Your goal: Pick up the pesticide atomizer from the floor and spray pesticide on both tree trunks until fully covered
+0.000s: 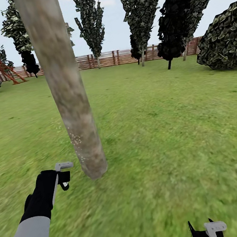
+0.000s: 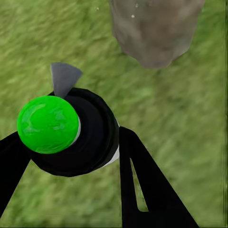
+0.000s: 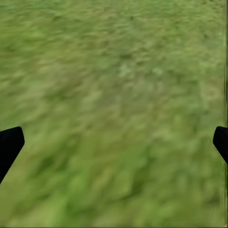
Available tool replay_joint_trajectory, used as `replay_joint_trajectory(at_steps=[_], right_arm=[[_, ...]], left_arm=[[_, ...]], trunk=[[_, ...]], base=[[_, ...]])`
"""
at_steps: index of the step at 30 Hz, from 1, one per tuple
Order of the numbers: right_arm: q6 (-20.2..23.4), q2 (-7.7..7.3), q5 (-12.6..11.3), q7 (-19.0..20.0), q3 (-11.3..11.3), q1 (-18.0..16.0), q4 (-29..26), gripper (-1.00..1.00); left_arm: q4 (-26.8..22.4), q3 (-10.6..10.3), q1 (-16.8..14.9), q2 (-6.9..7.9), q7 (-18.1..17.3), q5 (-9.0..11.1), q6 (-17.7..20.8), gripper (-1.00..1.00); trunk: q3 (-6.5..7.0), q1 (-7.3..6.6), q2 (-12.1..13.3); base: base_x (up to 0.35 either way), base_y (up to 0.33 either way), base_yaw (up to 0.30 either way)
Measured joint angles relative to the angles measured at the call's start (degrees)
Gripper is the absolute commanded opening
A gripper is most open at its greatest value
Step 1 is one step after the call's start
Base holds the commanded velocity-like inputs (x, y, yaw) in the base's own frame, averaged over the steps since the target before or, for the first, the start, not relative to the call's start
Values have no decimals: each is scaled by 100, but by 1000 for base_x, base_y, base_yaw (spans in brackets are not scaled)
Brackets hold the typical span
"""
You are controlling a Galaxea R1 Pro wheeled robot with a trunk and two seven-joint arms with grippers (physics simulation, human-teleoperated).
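Sprayer sits squeezed in the left gripper, pointed at the trunk so white dots land there. Right gripper hangs open.

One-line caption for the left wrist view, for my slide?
Left gripper shut on green-capped atomizer over grass, tree trunk base just ahead.

The thick grey-brown bark trunk runs off the head view's top edge, canopy unseen. My right tool is cut by the bottom edge. My left tool's black fingers flank the green-capped black atomizer's body.
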Motion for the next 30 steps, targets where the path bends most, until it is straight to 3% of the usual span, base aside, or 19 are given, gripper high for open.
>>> replay_joint_trajectory(at_steps=[21,30], right_arm=[[0,-1,-2,0,1,-1,0,100],[1,0,-3,0,1,-2,1,100]], left_arm=[[0,9,14,7,0,-11,1,-100],[-2,9,19,13,0,-9,1,-100]], trunk=[[0,-1,0],[0,-1,0]], base=[[48,-271,4],[137,-271,237]])
